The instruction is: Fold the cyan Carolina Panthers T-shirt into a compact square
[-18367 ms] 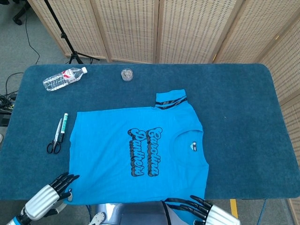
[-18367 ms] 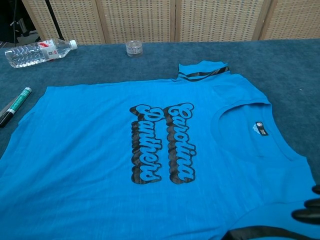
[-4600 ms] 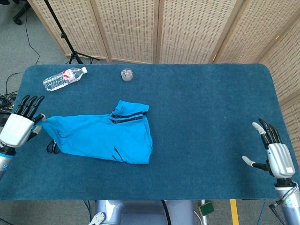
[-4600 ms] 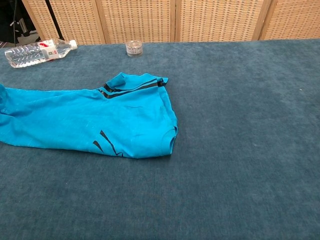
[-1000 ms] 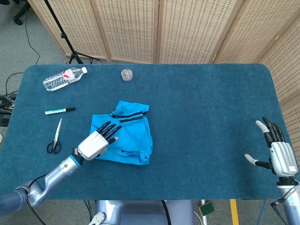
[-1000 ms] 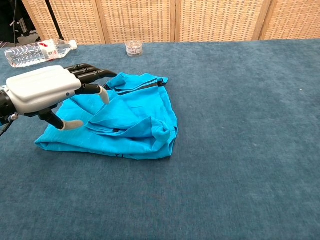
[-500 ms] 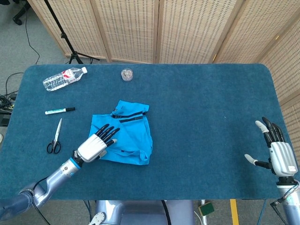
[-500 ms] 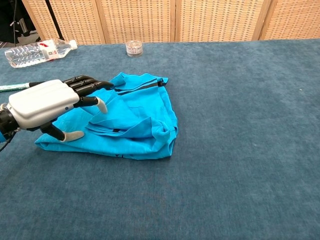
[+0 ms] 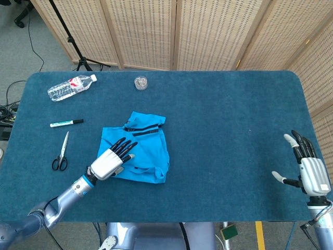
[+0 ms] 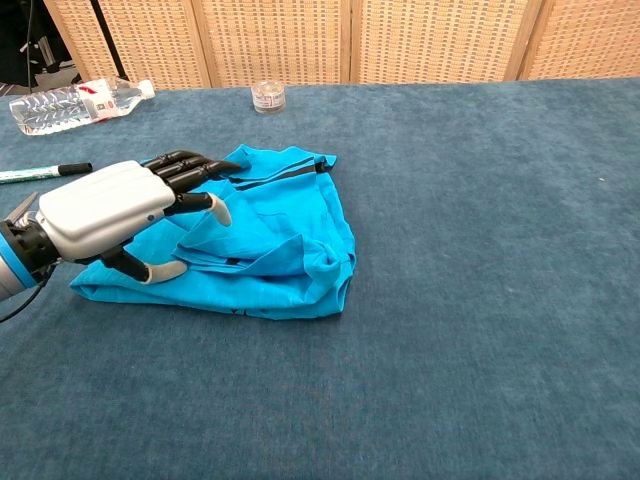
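1. Well, no lettering is showing on the rumpled cyan cotton T-shirt (image 9: pixel 141 152); only black sleeve stripes are facing up, and the clear plastic water bottle (image 9: pixel 71 87) is carrying a red-and-white label too small to read
2. The shirt is lying left of centre on the blue carpeted table (image 9: pixel 234 120), with bare surface stretching to its right
3. The left hand (image 9: pixel 111 159) is lying over the shirt's near-left part with fingers spread, gripping nothing; the right hand (image 9: pixel 307 169) is hanging at the table's right edge, fingers apart and empty
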Controlling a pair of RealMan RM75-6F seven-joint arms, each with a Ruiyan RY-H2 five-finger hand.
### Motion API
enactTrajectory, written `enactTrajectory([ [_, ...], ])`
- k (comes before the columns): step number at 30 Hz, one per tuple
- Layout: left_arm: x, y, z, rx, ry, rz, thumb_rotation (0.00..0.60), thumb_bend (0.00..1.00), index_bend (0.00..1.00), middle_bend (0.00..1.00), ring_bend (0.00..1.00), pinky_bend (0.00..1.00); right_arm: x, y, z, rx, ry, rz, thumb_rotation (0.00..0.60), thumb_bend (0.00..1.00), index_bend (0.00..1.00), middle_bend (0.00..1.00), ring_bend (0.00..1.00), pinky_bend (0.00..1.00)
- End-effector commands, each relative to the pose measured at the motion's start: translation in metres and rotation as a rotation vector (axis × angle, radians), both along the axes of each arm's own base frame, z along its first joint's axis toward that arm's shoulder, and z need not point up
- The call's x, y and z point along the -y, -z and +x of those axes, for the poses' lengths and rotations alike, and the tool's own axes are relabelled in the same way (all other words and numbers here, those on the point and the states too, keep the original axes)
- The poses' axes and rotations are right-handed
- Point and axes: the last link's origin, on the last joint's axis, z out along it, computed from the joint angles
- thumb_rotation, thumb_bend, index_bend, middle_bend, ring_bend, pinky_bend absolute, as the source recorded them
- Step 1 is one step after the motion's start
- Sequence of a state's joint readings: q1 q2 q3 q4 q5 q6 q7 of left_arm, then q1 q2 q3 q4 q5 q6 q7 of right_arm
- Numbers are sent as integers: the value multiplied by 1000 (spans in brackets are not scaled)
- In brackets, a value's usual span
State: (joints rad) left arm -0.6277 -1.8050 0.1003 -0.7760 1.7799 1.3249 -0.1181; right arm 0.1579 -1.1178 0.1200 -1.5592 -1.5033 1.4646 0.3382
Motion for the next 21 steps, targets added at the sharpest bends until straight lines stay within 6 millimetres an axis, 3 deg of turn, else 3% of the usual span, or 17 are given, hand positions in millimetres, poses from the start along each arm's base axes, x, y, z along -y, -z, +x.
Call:
enactTrajectory([
  [1, -1, 1, -1, -9, -1, 5, 600, 290, 323, 0, 0, 0, 0, 0, 0, 1, 1, 0, 600, 0, 0, 0, 0, 0],
  [11, -5, 2, -6, -9, -15, 12, 600, 319, 330, 0, 0, 0, 0, 0, 0, 2, 1, 0, 600, 0, 0, 0, 0, 0],
  [21, -4, 5, -6, 2, -20, -7, 600, 363, 423, 0, 0, 0, 1, 0, -1, 1, 3, 3, 600, 0, 0, 0, 0, 0],
])
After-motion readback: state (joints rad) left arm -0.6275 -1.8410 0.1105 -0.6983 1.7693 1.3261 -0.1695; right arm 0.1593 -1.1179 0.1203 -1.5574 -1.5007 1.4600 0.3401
